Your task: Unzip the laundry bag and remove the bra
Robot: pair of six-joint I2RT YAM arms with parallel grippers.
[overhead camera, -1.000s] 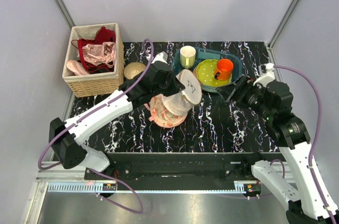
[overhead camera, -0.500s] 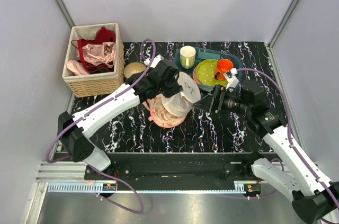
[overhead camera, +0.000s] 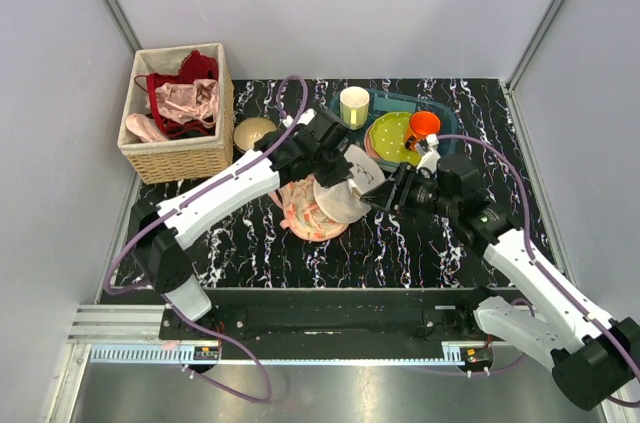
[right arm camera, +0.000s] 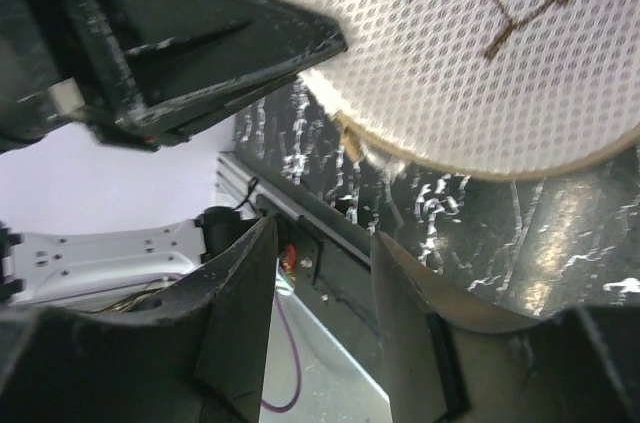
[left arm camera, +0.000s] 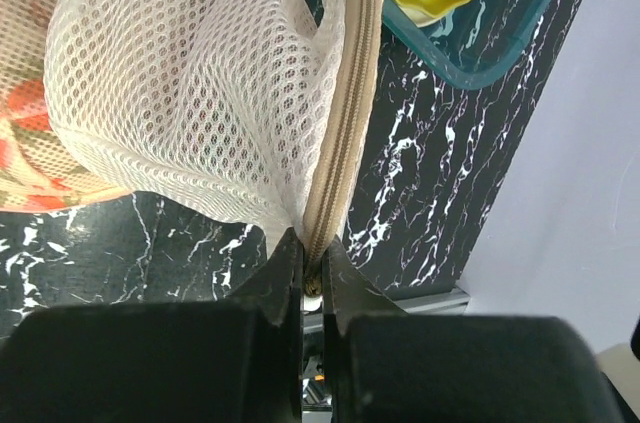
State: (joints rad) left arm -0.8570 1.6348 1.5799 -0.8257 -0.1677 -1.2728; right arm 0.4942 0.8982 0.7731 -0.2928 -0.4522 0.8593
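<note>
The laundry bag (overhead camera: 340,198), a white mesh dome with a tan zip band (left arm camera: 345,113) round its rim, hangs tilted just above the table's middle. My left gripper (overhead camera: 336,167) is shut on that zip rim, its fingertips (left arm camera: 312,255) pinching the band's end. The bag's flat face (right arm camera: 470,53) carries brown stitching. My right gripper (overhead camera: 377,193) stands open just right of the bag, level with its lower rim, and its jaws (right arm camera: 322,243) hold nothing. A tan tab (right arm camera: 352,139) sticks out of the rim above them. The bra is hidden; the mesh shows nothing of it.
A peach floral cloth (overhead camera: 305,221) lies under the bag. A wicker basket (overhead camera: 178,155) of garments stands at the back left, with a beige round object (overhead camera: 252,131) beside it. Behind the bag, a teal tray (overhead camera: 450,131) holds a green plate (overhead camera: 388,133), orange cup (overhead camera: 423,127) and cream cup (overhead camera: 354,106).
My right arm has swung left across the table up to the bag, and its jaws have narrowed. The left gripper has lowered the bag slightly, still shut on it.
</note>
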